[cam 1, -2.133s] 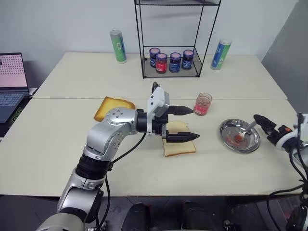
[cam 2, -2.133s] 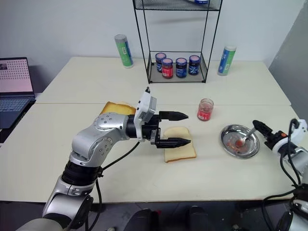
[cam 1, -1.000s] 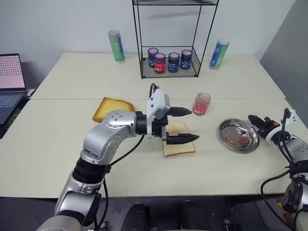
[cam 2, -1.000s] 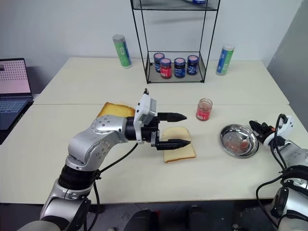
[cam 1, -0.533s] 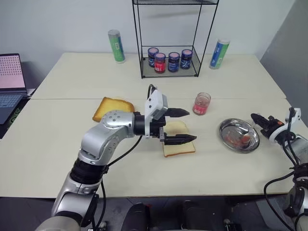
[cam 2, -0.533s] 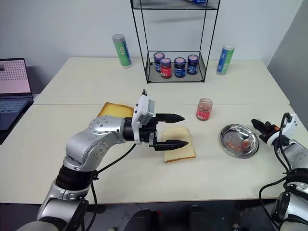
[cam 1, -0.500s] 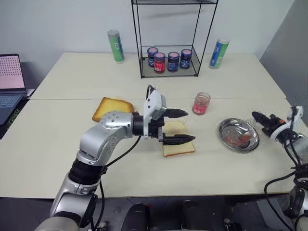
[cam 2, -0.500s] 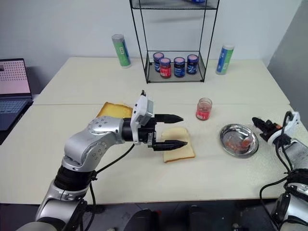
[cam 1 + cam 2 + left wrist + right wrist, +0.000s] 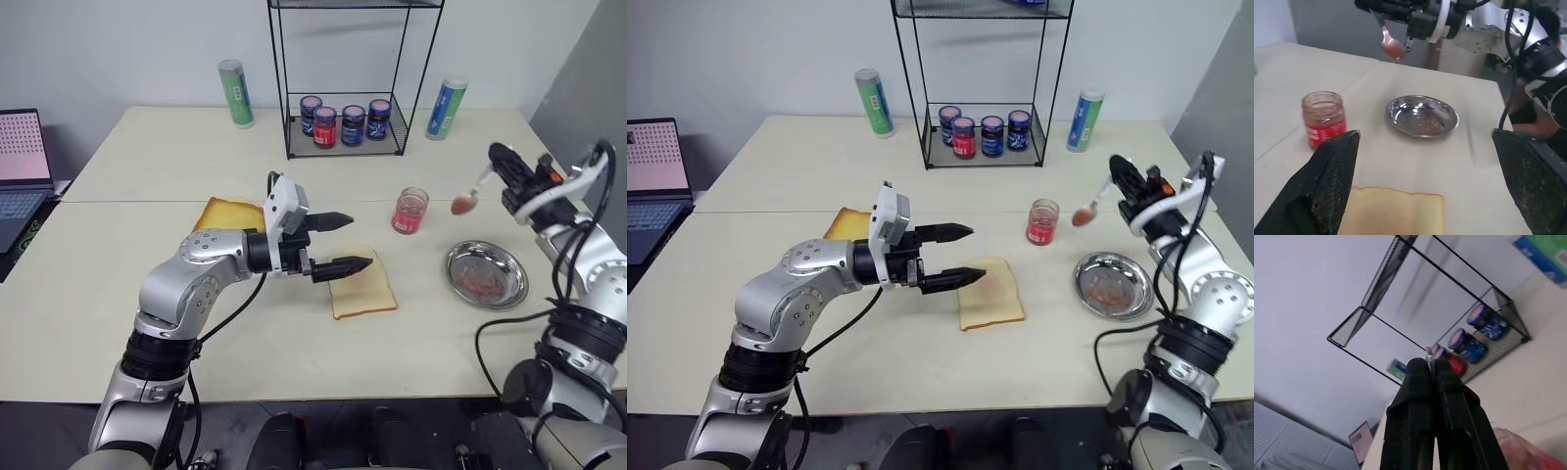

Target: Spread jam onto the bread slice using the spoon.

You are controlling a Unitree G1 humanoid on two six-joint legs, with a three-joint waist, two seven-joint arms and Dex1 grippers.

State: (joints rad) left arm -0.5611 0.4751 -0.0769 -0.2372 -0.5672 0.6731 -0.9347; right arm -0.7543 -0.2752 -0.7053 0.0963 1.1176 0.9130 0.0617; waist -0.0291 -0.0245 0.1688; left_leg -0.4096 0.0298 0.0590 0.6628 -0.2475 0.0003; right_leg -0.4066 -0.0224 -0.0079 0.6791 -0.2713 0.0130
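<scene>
Jam-reddened spoon (image 9: 468, 199) is being held aloft by the closed right gripper (image 9: 501, 163) above the steel dish (image 9: 487, 275); the left gripper (image 9: 345, 242) is being kept wide open, empty, over the bread slice (image 9: 363, 292).

**Pale table against a white wall**

A wide cream table (image 9: 127, 284) fills the room's middle, a seam running across it left to right. Behind it stands a plain white wall (image 9: 127, 44). A black wire shelf (image 9: 348, 78) stands at the table's far middle. At the far left sits an open laptop (image 9: 22, 166). A grey panel (image 9: 578, 69) rises at the right.
</scene>
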